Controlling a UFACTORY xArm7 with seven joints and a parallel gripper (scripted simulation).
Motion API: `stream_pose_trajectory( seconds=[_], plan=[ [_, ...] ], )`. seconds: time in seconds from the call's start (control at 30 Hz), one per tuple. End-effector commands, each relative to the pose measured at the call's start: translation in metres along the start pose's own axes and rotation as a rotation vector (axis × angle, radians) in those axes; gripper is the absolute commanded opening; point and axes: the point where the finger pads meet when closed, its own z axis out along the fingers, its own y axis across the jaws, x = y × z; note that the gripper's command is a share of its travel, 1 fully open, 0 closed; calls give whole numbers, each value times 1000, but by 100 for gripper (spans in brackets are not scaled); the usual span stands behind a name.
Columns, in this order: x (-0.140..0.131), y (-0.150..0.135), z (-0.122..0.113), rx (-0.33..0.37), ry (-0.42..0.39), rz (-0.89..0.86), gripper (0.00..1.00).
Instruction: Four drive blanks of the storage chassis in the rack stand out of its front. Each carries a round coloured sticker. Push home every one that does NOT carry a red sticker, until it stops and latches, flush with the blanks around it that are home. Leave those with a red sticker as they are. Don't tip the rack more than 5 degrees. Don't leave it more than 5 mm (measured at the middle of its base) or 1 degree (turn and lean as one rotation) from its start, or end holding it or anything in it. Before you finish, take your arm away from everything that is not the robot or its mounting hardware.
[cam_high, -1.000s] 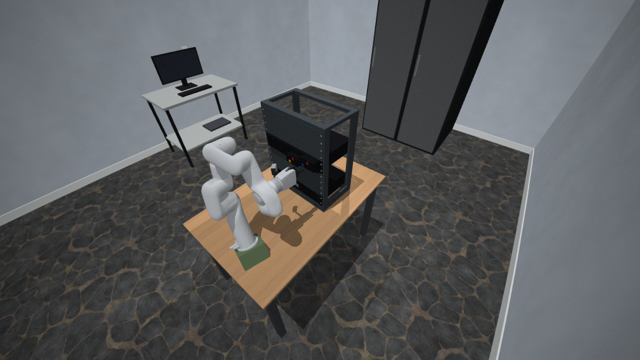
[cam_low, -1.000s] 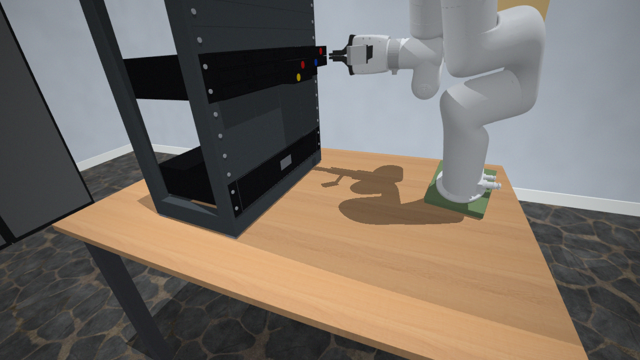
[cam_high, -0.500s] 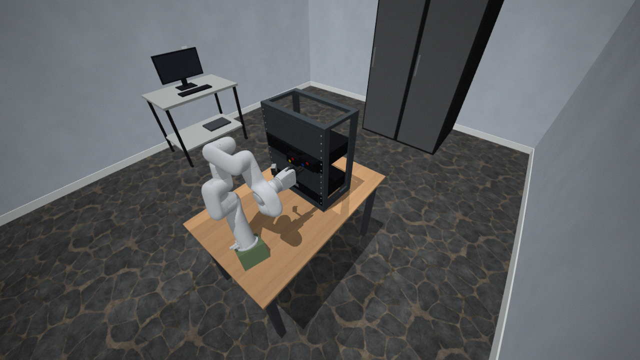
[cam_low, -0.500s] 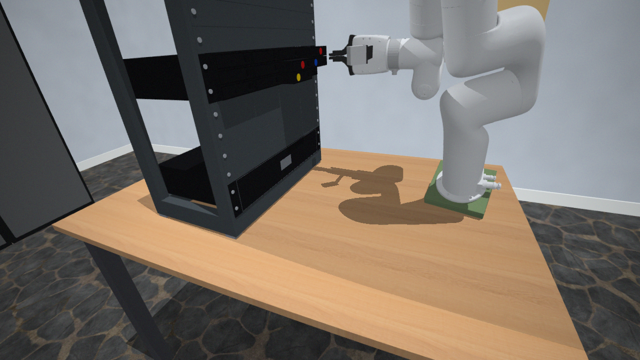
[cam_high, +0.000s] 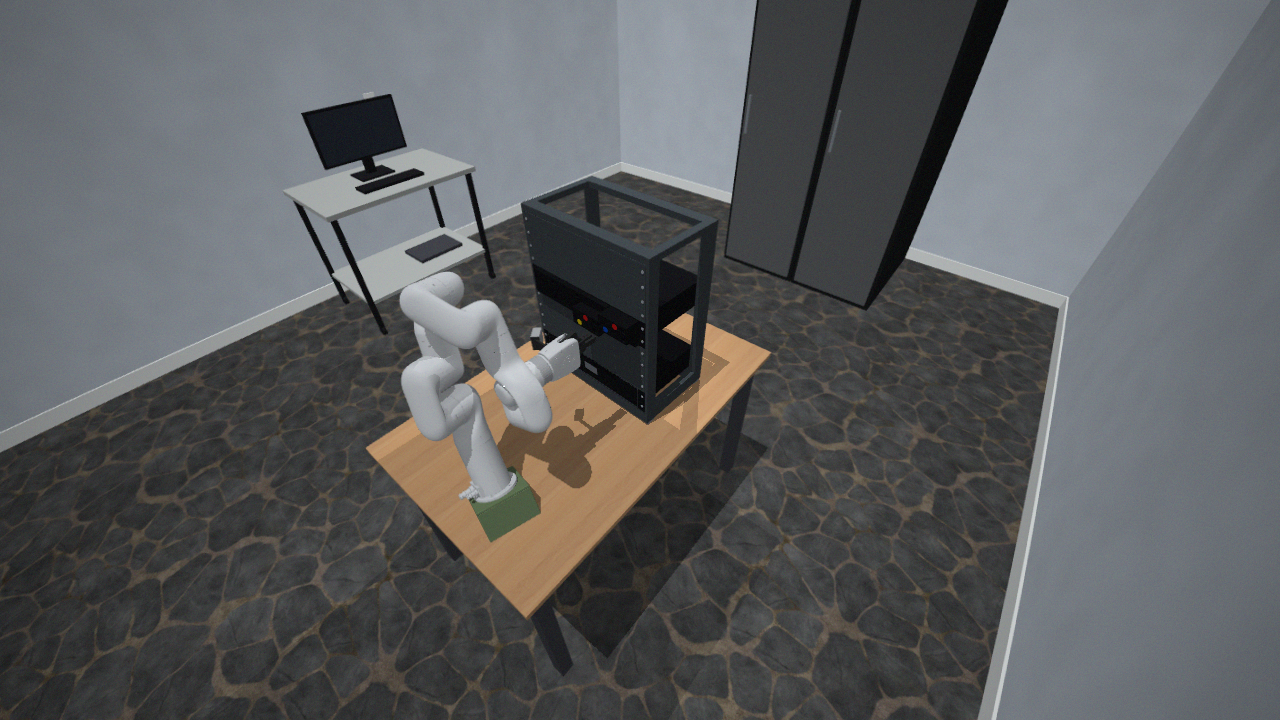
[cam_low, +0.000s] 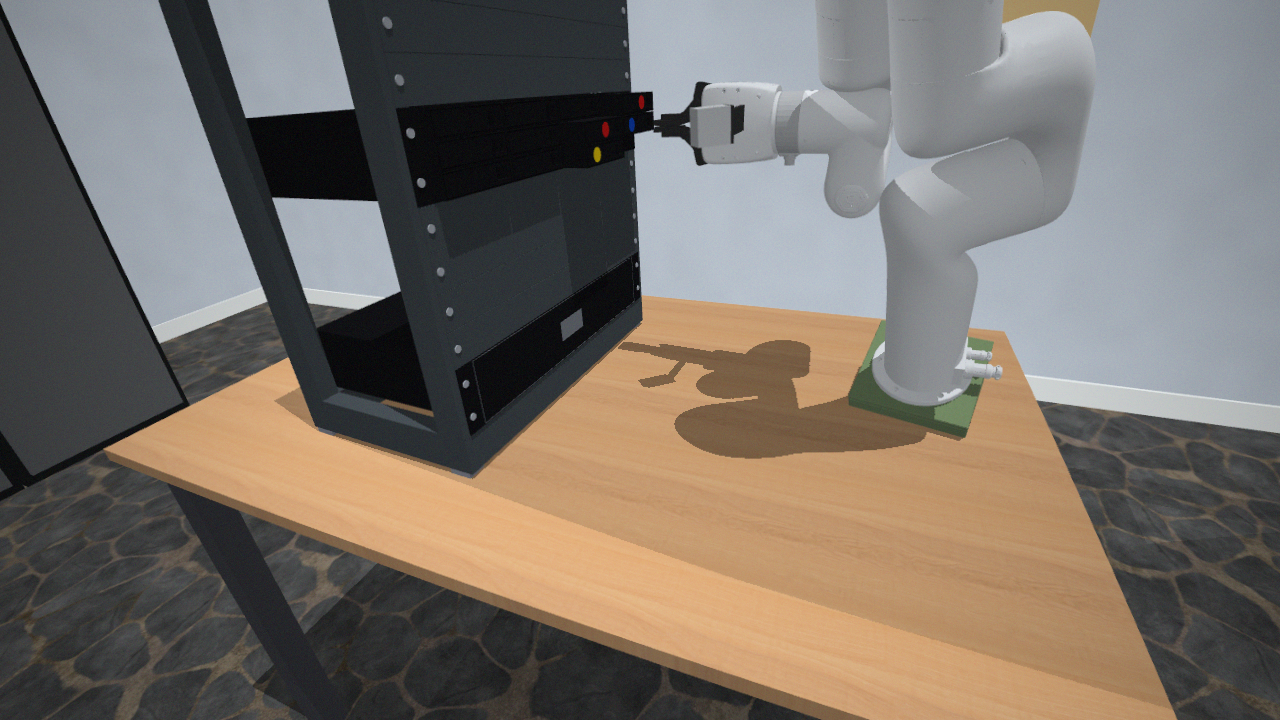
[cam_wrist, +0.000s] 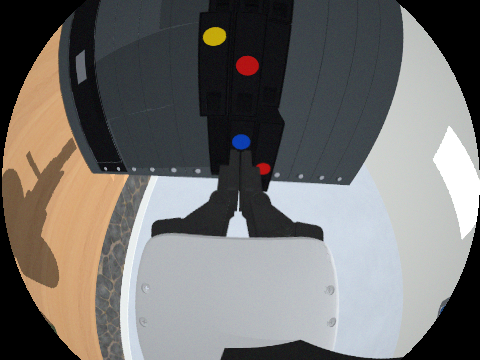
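Observation:
The dark rack (cam_high: 617, 295) stands on the wooden table, its storage chassis (cam_low: 519, 147) about mid-height. Four black blanks stand out of the chassis front. They carry a yellow sticker (cam_wrist: 214, 36), a red sticker (cam_wrist: 247, 66), a blue sticker (cam_wrist: 240, 142) and a second red sticker (cam_wrist: 264, 168). The same stickers show in the side view: yellow (cam_low: 597, 154), red (cam_low: 605, 128), blue (cam_low: 631, 124), red (cam_low: 640, 102). My gripper (cam_wrist: 239, 163) is shut and empty. Its fingertips (cam_low: 660, 126) sit right at the face of the blue-sticker blank, touching or nearly so.
The arm's green base block (cam_low: 921, 394) sits at the table's other end. A tall dark cabinet (cam_high: 841, 143) and a desk with a monitor (cam_high: 384, 192) stand on the floor away from the table.

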Motion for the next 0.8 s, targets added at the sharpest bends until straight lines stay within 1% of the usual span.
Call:
stream_pose_trajectory(
  seconds=[0.0, 0.1, 0.17, 0.27, 0.53, 0.77],
  plan=[
    [27, -10, -6, -4, -2, -1, 0],
    [42, -16, -10, -4, -2, -1, 0],
    [57, -22, -13, 8, 20, -1, 0],
    [67, -26, -15, 13, 22, -2, 0],
    [75, -29, -17, 16, 20, -2, 0],
    [76, -29, -15, 17, 20, -2, 0]
  ],
)
